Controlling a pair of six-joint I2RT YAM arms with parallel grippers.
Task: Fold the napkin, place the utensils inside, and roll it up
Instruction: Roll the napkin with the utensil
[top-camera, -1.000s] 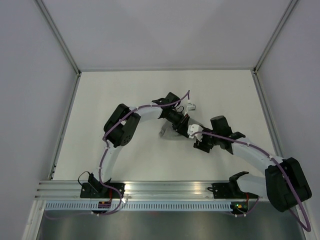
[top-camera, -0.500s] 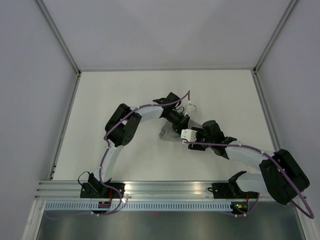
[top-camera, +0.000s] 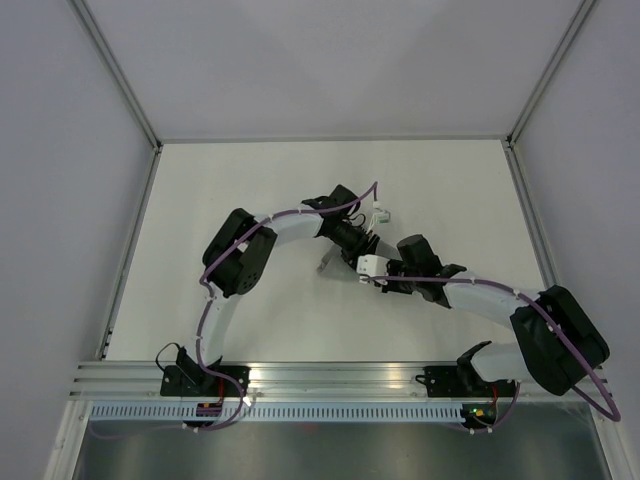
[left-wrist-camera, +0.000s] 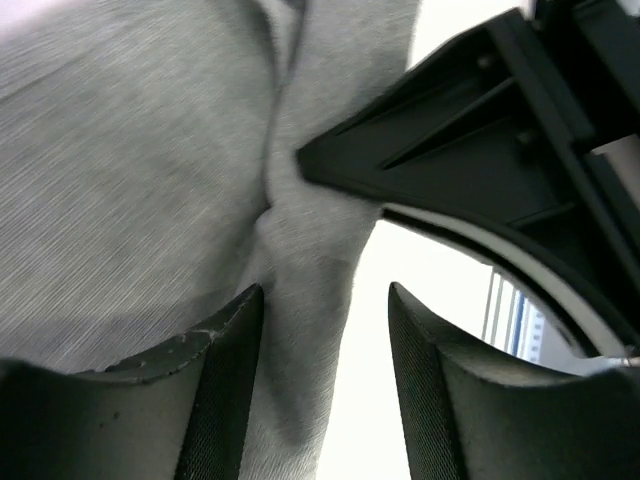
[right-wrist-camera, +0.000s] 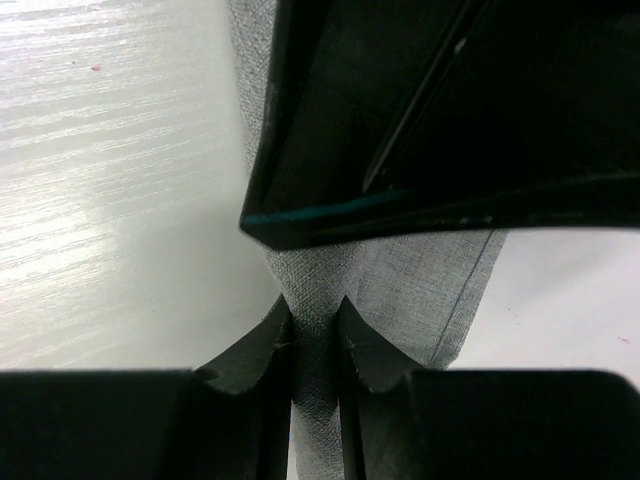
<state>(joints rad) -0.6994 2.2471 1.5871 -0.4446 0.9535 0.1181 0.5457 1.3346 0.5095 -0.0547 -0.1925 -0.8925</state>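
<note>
The grey napkin (left-wrist-camera: 150, 170) lies partly spread out, with a raised ridge, in the middle of the table. From above grey cloth (top-camera: 325, 263) shows on both sides of the grippers. My left gripper (left-wrist-camera: 322, 296) is open; the cloth lies against its left finger (left-wrist-camera: 225, 350), with bare table between cloth and right finger. My right gripper (right-wrist-camera: 315, 305) is shut on a ridge of the napkin (right-wrist-camera: 420, 290). Both grippers meet head to head: the left one (top-camera: 362, 243) from the upper left, the right one (top-camera: 376, 269) from the right. The utensils are hidden.
The white table (top-camera: 220, 200) is fenced by grey walls at the left, back and right. An aluminium rail (top-camera: 330, 375) with both arm bases runs along the near edge. A purple cable (top-camera: 290, 215) loops along the left arm.
My right gripper slid left to the napkin and shut on it. My left gripper, shut before, has opened beside the cloth and barely shifted.
</note>
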